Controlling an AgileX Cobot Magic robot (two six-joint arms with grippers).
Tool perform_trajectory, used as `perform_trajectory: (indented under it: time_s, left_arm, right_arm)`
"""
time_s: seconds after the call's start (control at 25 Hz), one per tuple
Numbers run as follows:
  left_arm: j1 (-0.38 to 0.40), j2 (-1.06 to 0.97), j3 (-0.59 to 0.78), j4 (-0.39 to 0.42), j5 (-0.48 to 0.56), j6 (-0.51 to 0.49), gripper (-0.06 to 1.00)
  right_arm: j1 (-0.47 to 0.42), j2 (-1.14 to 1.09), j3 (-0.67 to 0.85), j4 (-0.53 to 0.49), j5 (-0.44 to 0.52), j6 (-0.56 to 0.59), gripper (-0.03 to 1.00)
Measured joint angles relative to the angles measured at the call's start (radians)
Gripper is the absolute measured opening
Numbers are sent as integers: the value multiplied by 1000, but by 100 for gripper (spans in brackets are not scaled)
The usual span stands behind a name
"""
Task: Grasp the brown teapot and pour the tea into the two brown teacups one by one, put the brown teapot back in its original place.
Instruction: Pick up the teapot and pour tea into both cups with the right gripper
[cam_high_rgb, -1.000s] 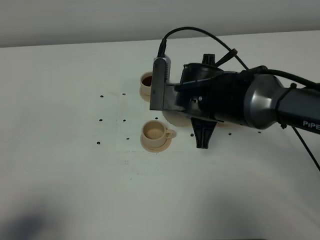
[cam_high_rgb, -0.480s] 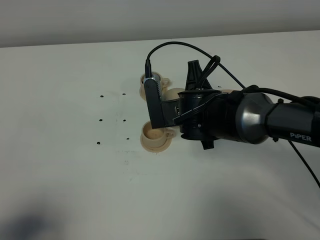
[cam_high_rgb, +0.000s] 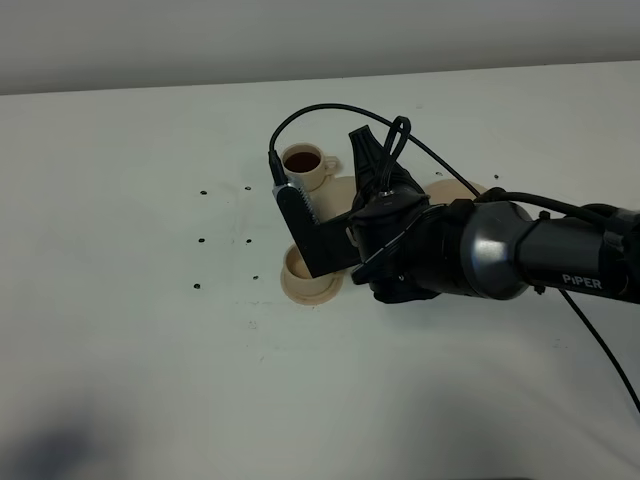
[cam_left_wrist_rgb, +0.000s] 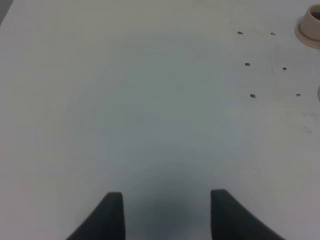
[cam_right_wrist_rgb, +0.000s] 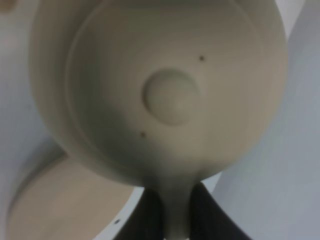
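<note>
Brown teapot (cam_high_rgb: 340, 190): high cam shows only a tan sliver of it, tucked under the R arm's (cam_high_rgb: 520, 250) wrist. It sits btwn the far teacup (cam_high_rgb: 300, 160), which has dark tea in it, and the near teacup (cam_high_rgb: 295, 265). The wrist cam bracket (cam_high_rgb: 312, 235) half covers the near one, so its contents are hidden. An edge of the big saucer (cam_high_rgb: 458, 186) peeks out behind the arm. L arm isn't in this view.

L wrist cam: L fingers (cam_left_wrist_rgb: 114, 216) spread apart w/ nothing btwn them, over bare bench (cam_left_wrist_rgb: 150, 100). A cup saucer edge (cam_left_wrist_rgb: 311, 31) is well apart from them.

R wrist cam: pot fills the frame, lid knob (cam_right_wrist_rgb: 172, 97) facing the cam. R fingers (cam_right_wrist_rgb: 150, 217) are clamped on the loop handle (cam_right_wrist_rgb: 176, 215). So the pot's long axis runs straight out from the fingers, handle nearest, spout at the far end and unseen. There's a tan disc (cam_right_wrist_rgb: 55, 205) beneath it, cup or saucer, can't tell.

Probably the near cup is next. Spout must sit over it, and that's the R arm's job.
</note>
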Motion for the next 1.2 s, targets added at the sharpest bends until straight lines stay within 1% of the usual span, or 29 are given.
perform_trajectory:
  time_s: [0.16, 0.4, 0.84, 1.04, 1.2]
  left_arm:
    - [0, 0, 0, 0, 0, 0, 43]
    - [0, 0, 0, 0, 0, 0, 43]
    - [0, 0, 0, 0, 0, 0, 43]
    - [0, 0, 0, 0, 0, 0, 43]
    - [0, 0, 0, 0, 0, 0, 43]
  right_arm:
    - [0, 0, 17, -79, -12, 1, 10]
    - [0, 0, 18, -168, -26, -1, 10]
    - [0, 0, 20, -256, -53, -71, 10]
    - [0, 0, 74, -377, -55, -61, 10]
    - [0, 0, 80, -437, -55, -32, 10]
